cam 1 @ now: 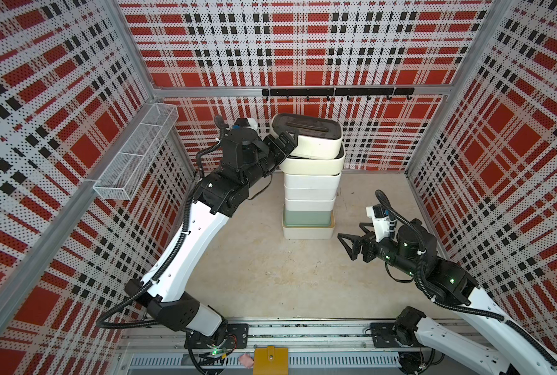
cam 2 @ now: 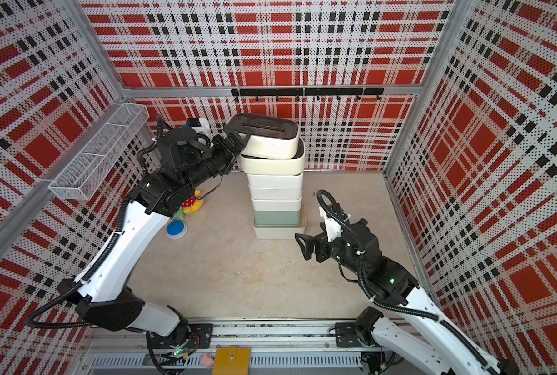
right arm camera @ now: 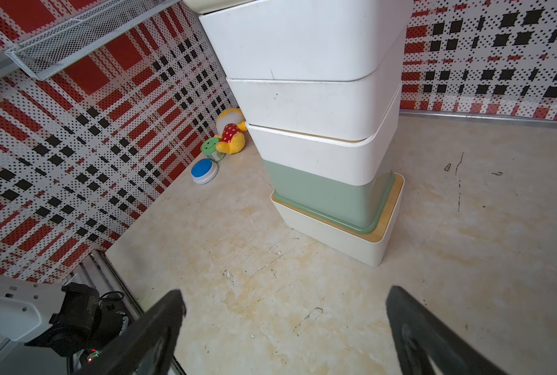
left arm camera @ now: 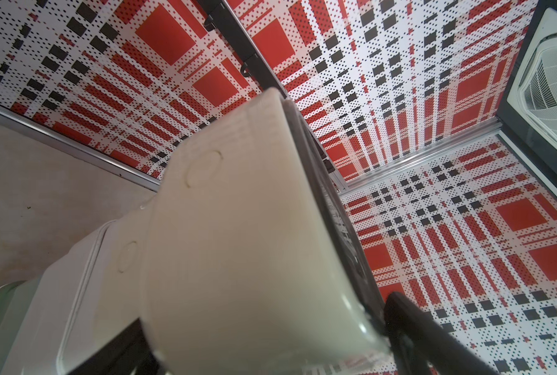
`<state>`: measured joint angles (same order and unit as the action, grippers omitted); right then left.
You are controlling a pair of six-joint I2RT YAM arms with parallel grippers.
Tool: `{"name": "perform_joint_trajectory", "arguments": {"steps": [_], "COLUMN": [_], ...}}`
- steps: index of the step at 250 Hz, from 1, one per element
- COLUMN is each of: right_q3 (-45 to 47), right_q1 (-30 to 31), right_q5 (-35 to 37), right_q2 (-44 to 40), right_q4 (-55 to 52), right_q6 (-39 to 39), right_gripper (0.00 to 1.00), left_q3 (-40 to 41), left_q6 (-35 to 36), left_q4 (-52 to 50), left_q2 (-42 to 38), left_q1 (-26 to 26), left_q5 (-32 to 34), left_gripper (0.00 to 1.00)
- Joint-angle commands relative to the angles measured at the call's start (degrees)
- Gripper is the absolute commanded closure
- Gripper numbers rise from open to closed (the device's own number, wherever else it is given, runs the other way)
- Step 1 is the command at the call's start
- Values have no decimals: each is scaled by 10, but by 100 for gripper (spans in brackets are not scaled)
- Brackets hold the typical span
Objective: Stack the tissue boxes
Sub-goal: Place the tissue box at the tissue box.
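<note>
**Top views: topmost tissue box [cam 1: 306, 138] sits crooked on the stack [cam 1: 309, 194]**

The tissue box, dark lid up, rests tilted on the stack, which stands towards the back of the table [cam 1: 254, 276]. The left gripper [cam 1: 289, 146] has its jaws wide around the box's end, with no clear squeeze. The right gripper [right arm camera: 283, 297] hangs wide and empty near the bottom box [right arm camera: 335, 240]. I would nudge the tissue box level and square, then back off slowly, because the tall stack looks easy to tip.

boxes [right arm camera: 316, 107]: smooth white plastic
bottom lid [right arm camera: 392, 209]: tan wood
tabletop [right arm camera: 465, 259]: matt, scuffed
toy [right arm camera: 230, 134]: plush cloth
basket [cam 1: 134, 152]: metal mesh
</note>
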<state>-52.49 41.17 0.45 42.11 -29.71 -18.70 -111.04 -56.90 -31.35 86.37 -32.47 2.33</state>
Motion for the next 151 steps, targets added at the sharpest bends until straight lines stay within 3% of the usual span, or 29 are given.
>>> {"name": "perform_joint_trajectory", "arguments": {"steps": [1,151], "right_q3": [5,3], "right_q1": [0,0], "right_q5": [2,-4], "right_q2": [0,-6], "right_q4": [27,55], "right_q6": [1,0], "right_gripper": [0,0], "left_q3": [-6,40], "left_q6": [20,16], "left_q4": [-3,16], "left_q2": [-5,-24], "left_q1": [6,11], "left_q5": [6,1], "left_gripper": [0,1]}}
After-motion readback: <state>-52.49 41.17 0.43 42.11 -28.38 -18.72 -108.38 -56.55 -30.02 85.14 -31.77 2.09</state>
